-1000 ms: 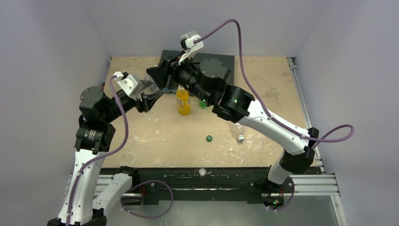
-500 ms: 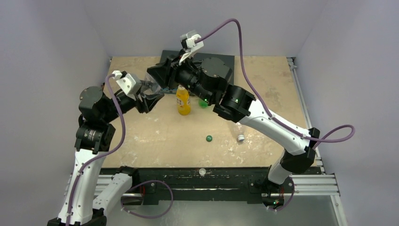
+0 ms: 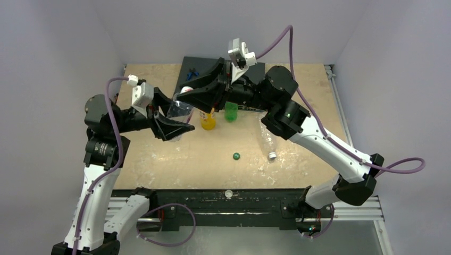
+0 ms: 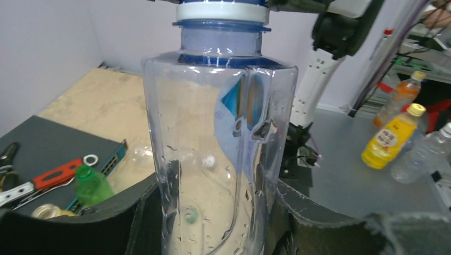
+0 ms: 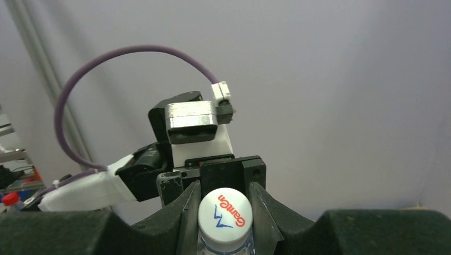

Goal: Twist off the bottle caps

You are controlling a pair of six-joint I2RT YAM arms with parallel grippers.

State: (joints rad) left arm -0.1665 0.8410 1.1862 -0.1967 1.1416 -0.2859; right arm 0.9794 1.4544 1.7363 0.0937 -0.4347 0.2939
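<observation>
Gripping big bottle (image 4: 220, 133) low on the body with left tool (image 4: 215, 218), clamped firmly, holding it tilted and apparently raised over the left half of the surface (image 3: 159, 159). Pinching its white cap (image 5: 225, 212) with right tool (image 5: 225, 199), with fingers (image 5: 187, 212) pressed to both sides. Mid-unscrew, by the look of it.

Risks:
- Thin clear wall plus low grip: likely to twist under torque, or spin in left tool instead of freeing the cap.
- Shallow hold on cap: easy to slip off and turn nothing.
- Once loose, could drop it; would probably roll, like the green cap (image 3: 236, 156) lying mid-surface.
- Crowded spot: orange bottle (image 3: 207, 120) and green bottle (image 3: 231, 112) standing just beside right arm (image 3: 276, 101); could knock them when backing out.

Views:
- Top only: full layout, plus another clear bottle (image 3: 267, 139) lying down right of centre, capped.
- Right wrist only: cap centred between fingers, logo up.
- Left wrist only: droplets inside bottle, label seen through the wall, red-handled implement (image 4: 53, 172) on dark mat (image 4: 53, 143).
- Can't tell thread progress from any view.
</observation>
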